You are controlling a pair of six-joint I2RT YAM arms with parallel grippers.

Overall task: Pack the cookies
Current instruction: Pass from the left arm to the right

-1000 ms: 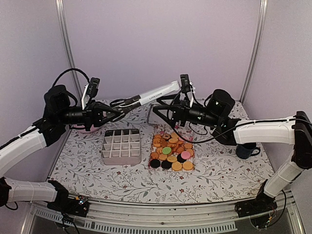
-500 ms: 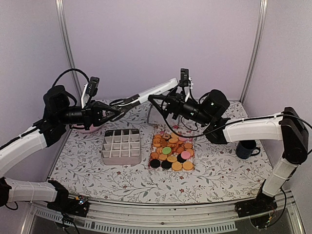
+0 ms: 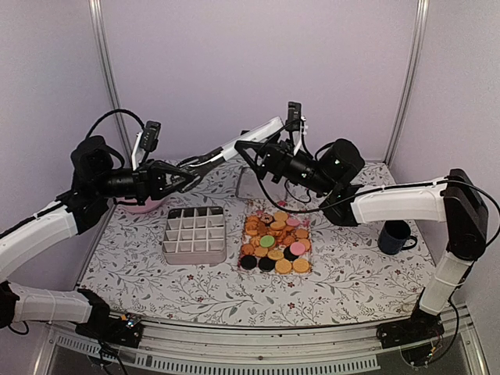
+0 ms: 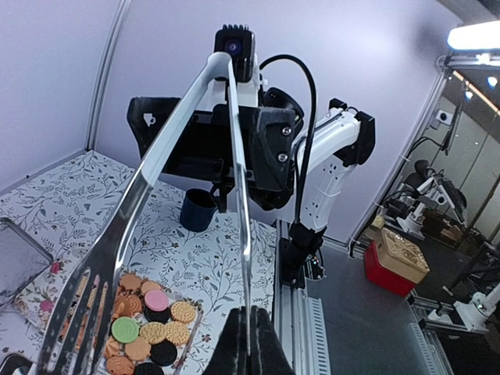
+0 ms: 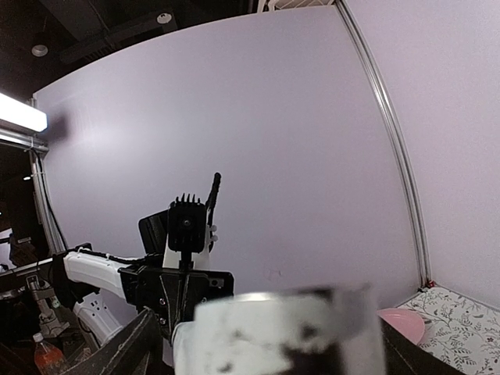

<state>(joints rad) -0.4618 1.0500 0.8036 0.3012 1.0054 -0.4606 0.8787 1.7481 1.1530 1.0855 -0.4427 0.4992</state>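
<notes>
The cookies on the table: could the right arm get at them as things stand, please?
Probably not straight away. Nothing covers the cookies, but the right gripper is raised well above them, pointing toward the left arm, at the tongs that the left gripper holds.

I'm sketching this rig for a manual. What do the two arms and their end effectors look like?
Left arm and right arm: white tubular links, bulky black joints. Left end effector and right end effector: black, each with a small black camera above. Black cables loop over the wrists. No readable markings.
</notes>
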